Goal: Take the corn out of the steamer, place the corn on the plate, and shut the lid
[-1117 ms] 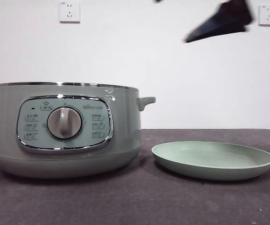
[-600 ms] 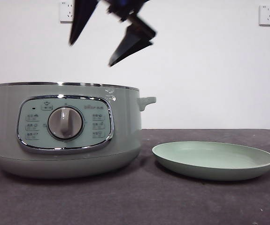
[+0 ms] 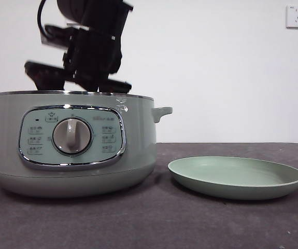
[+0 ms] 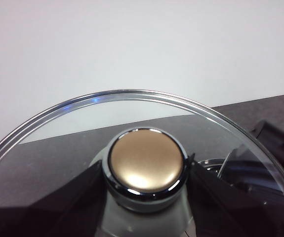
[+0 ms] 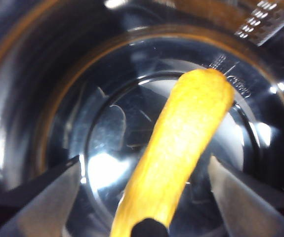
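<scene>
Arm (image 3: 94,39) bulky, black, boxy housings, looped black cable; pincer (image 5: 142,197) jaws dark, tapered, wedge-shaped.

Steamer (image 3: 71,142) mouth uncovered; right gripper (image 5: 142,173) fills it from above, jaws spread wide of corn (image 5: 179,153). Right of steamer, plate (image 3: 236,177) lies unobstructed. Lid (image 4: 132,106) held in left gripper (image 4: 144,190).

Front view bright, even. Glare on lid knob (image 4: 147,165); corn (image 5: 179,153) blurred, steamer (image 5: 43,98) interior reflective.
</scene>
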`<state>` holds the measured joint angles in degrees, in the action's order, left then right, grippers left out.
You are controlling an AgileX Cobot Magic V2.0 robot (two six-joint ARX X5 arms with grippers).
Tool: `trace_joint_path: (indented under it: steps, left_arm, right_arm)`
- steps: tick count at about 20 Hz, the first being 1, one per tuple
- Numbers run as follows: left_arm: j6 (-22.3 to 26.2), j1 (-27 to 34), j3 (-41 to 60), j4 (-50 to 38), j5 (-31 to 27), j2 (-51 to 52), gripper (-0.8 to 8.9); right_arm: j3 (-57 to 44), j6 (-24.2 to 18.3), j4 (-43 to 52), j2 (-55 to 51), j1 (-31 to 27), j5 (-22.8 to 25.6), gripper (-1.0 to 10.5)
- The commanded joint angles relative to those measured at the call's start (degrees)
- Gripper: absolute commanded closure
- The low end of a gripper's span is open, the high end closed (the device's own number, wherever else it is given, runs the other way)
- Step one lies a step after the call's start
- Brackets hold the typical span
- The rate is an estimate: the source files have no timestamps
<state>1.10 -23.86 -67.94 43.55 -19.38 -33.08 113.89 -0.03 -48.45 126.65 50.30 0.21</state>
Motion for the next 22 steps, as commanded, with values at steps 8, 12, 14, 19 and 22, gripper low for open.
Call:
trace_joint_path:
  steps: [8, 12, 14, 19, 22]
  left_arm:
    - [0.7, -0.1, -0.9, -0.2, -0.1, 0.1, 8.22]
    - [0.7, -0.1, -0.9, -1.3, 0.3, -4.4, 8.22]
    - [0.7, -0.1, -0.9, -2.2, 1.5, -6.9, 8.22]
    - [0.5, -0.2, -0.9, -5.7, 7.3, -12.0, 8.22]
    - [0.4, -0.2, -0.9, -6.5, 9.4, -14.1, 8.22]
  right_arm:
    - [0.7, 0.0, -1.6, -2.9, -0.4, 1.7, 9.6]
    - [0.7, -0.1, -10.2, -12.9, -2.6, 1.8, 9.6]
    - [0.7, 0.0, -17.8, -17.0, -5.5, 1.8, 9.6]
    - [-0.7, 3.1, -30.4, -22.6, -13.1, 6.2, 9.6]
    - [-6.0, 4.2, -30.4, -26.0, -15.1, 6.4, 9.6]
